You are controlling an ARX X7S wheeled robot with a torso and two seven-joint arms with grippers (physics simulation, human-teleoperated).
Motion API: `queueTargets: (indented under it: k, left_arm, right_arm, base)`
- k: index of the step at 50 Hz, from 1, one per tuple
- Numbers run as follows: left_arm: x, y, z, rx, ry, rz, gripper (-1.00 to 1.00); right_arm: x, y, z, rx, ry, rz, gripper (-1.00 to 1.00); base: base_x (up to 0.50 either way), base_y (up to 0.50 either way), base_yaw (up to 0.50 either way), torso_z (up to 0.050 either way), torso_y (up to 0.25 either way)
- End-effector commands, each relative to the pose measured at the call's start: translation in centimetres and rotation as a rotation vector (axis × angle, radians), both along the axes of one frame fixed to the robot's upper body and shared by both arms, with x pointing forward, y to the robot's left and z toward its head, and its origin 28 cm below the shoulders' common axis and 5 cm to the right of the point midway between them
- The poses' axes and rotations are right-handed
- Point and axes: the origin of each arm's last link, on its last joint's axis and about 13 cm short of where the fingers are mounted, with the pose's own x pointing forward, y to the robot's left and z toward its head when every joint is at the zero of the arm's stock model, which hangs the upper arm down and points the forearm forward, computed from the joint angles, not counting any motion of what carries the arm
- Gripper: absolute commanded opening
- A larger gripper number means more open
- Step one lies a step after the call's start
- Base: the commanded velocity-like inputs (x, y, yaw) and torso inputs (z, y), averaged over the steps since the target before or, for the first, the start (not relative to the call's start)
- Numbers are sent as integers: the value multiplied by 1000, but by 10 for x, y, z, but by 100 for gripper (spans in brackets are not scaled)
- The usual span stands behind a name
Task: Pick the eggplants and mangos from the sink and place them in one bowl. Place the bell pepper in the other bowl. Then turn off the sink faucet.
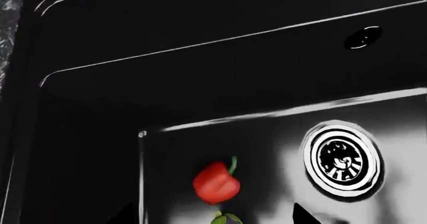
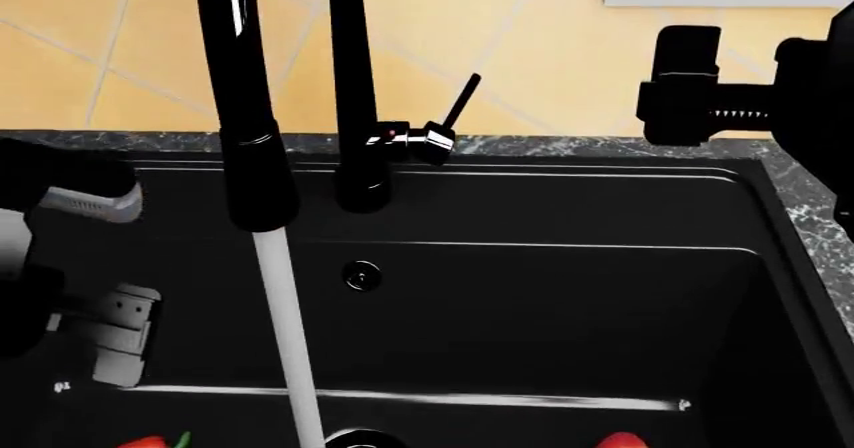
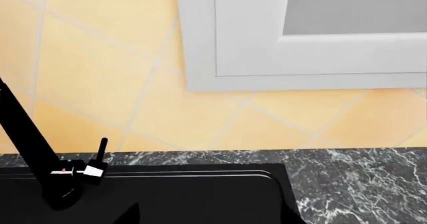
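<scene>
Down at the bottom of the black sink (image 2: 561,298), closest to the robot, a red bell pepper (image 1: 216,182) lies on the sink floor. It has a green stem. Just beside its lower end is a bit of something green and dark purple (image 1: 227,218), but too little shows to tell what it is. The round silver drain (image 1: 342,159) is near the pepper, off to one side and not touching it. In the head view, little red bits peek up at the bottom edge, one on the left (image 2: 144,441) and one on the right (image 2: 621,440).

The left arm's fingers (image 2: 114,333) hang inside the sink on the left side. They are spread apart. They hold nothing that I can see.

Water (image 2: 287,338) runs down in a white stream from the faucet (image 2: 240,98) to the drain. The faucet handle (image 2: 447,118) sticks up at a slant behind it.

Farther back, the right arm's fingers (image 2: 687,83) are up high, over the back right corner of the sink. I cannot tell how they stand.

Behind the sink is the speckled grey bench (image 3: 360,184), then the yellow tile wall (image 3: 100,59) and a white window frame (image 3: 300,59).
</scene>
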Motion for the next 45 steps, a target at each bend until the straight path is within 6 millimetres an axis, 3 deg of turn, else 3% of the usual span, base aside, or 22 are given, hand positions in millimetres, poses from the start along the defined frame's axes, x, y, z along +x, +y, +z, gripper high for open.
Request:
queueTargets:
  k: [1,16,20,28,35,45]
  left_arm:
    - [-18,-1,-21,-28,257,37,100]
    - [0,-4,-55,-58,429,46,100]
    - [11,-6,-61,-67,427,65,100]
    - [12,-11,-92,-39,454,58,100]
    - [27,-9,-106,-1,442,110,100]
    - [32,-13,-130,45,444,116,100]
  right_arm:
    - [0,0,0,-14,12,-4,100]
    - [-1,0,0,-17,43,-4,100]
    - [-1,0,0,-15,44,-1,100]
    - [-1,0,1,-7,54,-8,100]
    - [-1,0,1,-4,58,-9,100]
    - [-1,1,1,8,63,-13,100]
  base:
    - [0,0,0,0,0]
    - [0,0,0,0,0]
    - [0,0,0,0,0]
    - [0,0,0,0,0]
    - [0,0,0,0,0]
    - [0,0,0,0,0]
